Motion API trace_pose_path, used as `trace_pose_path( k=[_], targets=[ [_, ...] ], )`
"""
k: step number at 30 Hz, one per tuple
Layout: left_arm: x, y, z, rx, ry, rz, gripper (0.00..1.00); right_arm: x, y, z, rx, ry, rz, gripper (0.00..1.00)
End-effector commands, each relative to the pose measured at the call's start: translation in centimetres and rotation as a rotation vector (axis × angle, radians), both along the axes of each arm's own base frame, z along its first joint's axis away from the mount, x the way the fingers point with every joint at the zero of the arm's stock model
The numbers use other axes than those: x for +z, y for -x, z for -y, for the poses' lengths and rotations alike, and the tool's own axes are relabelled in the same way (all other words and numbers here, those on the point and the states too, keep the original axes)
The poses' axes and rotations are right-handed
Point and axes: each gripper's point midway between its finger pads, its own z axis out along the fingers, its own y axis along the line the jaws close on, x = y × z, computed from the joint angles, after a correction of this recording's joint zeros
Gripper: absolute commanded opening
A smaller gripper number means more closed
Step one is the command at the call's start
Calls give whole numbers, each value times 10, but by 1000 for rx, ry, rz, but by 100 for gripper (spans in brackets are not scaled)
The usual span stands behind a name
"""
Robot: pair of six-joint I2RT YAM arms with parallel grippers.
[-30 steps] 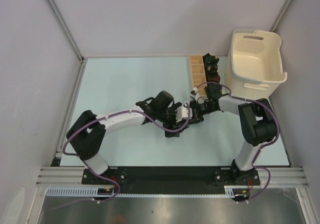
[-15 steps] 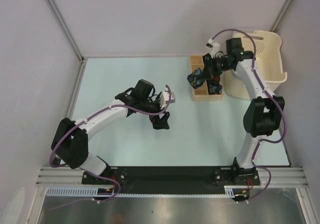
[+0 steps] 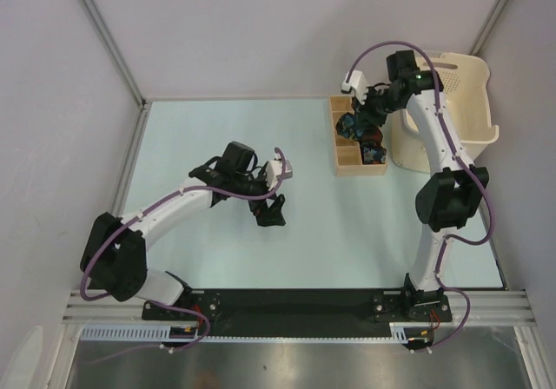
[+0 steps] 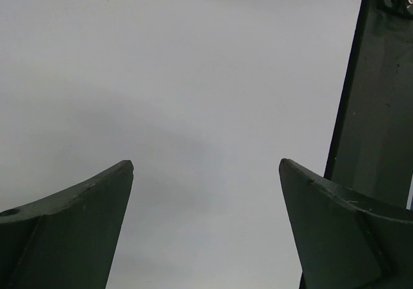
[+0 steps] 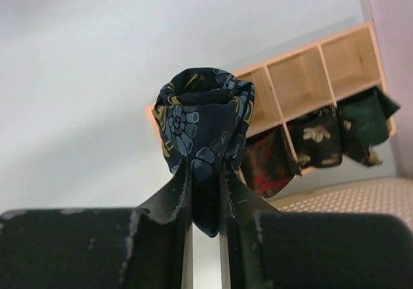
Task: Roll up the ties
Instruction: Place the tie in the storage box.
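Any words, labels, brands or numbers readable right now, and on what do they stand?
None readable in any view.
Wooden divided box, cream basket: no lettering visible.
Rolled floral tie held by the right gripper, stored ties in the box: woven patterns only, no tags showing.
Left gripper: plain dark fingers.

Right gripper [image 5: 205, 192] pinches rolled navy floral tie [image 5: 201, 118] before wooden box [image 5: 310, 76]

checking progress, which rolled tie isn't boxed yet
The navy floral tie, pinched in the right gripper; the red tie, black-and-gold tie and green tie sit in the wooden box.
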Motion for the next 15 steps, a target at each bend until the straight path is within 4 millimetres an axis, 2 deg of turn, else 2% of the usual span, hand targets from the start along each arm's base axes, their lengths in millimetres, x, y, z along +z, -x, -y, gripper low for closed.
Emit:
trace_pose_path(
  k=[1, 6, 7, 10, 12, 15],
  targets=[
    [13, -1, -4, 22, 42, 40, 100, -9, 7, -9, 271, 151, 137, 0],
    [11, -2, -8, 33, 37, 61, 99, -36, 15, -9, 385, 224, 111, 0],
    [10, -2, -9, 34, 36, 63, 99, -47, 19, -7, 399, 239, 90, 0],
    [8, -3, -12, 38, 28, 71, 99, -59, 19, -8, 446, 277, 94, 0],
    [7, -3, -13, 39, 28, 74, 100, -62, 9, -9, 409, 292, 112, 0],
    [4, -4, -15, 41, 25, 72, 100, -67, -18, -10, 366, 304, 169, 0]
  ],
)
